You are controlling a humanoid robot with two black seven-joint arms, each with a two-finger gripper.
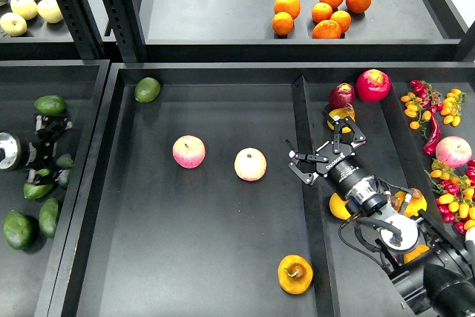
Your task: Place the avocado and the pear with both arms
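Several dark green avocados lie in the left tray: one point(50, 104) at the back, two point(16, 229) point(50, 217) at the front, others partly hidden. My left gripper point(52, 148) hovers over the middle of that group with its fingers spread, open; one avocado point(35, 191) shows just below it. A yellow-orange pear point(295, 274) with a brown stem hollow lies at the front of the middle tray. My right gripper point(324, 150) is open and empty over the divider between the middle and right trays, well behind the pear.
Two pink-and-cream apples point(189, 151) point(250, 164) and a rounder light green fruit point(147, 89) lie in the middle tray point(185, 257). The right tray holds red fruits point(372, 85), more yellow-orange fruit point(341, 117) and small peppers point(430, 135). Oranges point(326, 12) sit on the back shelf.
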